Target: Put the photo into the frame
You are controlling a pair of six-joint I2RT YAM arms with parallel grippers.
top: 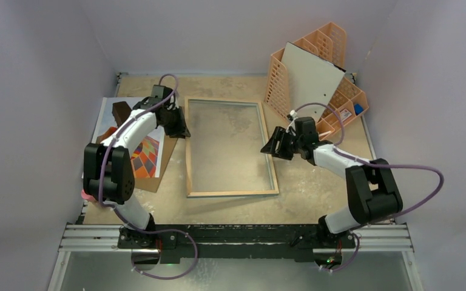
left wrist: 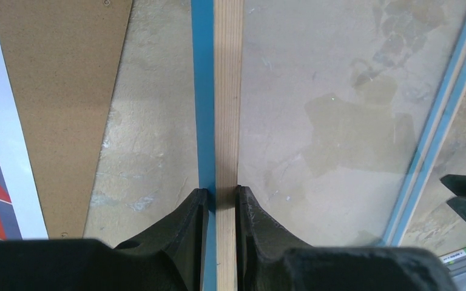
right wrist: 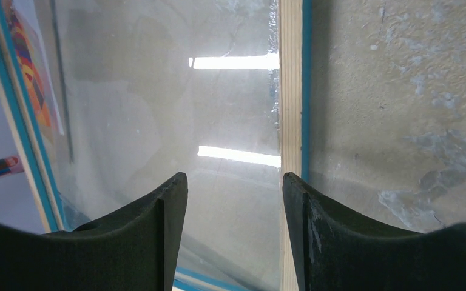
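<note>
Closest to you is the metal rail [top: 236,239] at the near edge of the table [top: 315,188]. Both arms are bolted to it.

Look left first. The photo [top: 147,154] lies flat on the left side of the table, on top of a brown board [top: 158,179]. You can see its white edge and some red, orange and blue patches. The left arm reaches over it and hides a lot of it. The photo is outside the frame [top: 233,193]. A strip of bare table shows between the brown board and the frame.

The left claw [left wrist: 221,194] is pinching the left side of the frame, near the far end. One finger sits on the blue outer edge and one on the inner edge of the wood strip. Both press tight against it.

The frame is in the middle of the table, held up at its left side, with its wood side up. You can see the table through the glass [top: 230,145].

The right claw [right wrist: 235,182] hangs over the right side of the frame. Its fingers are spread wide and nothing is between them but glass. The wood strip runs under the tip of one finger.

Far right, at the back, stands an orange rack [top: 340,42]. A white board [top: 312,79] leans in it.
</note>
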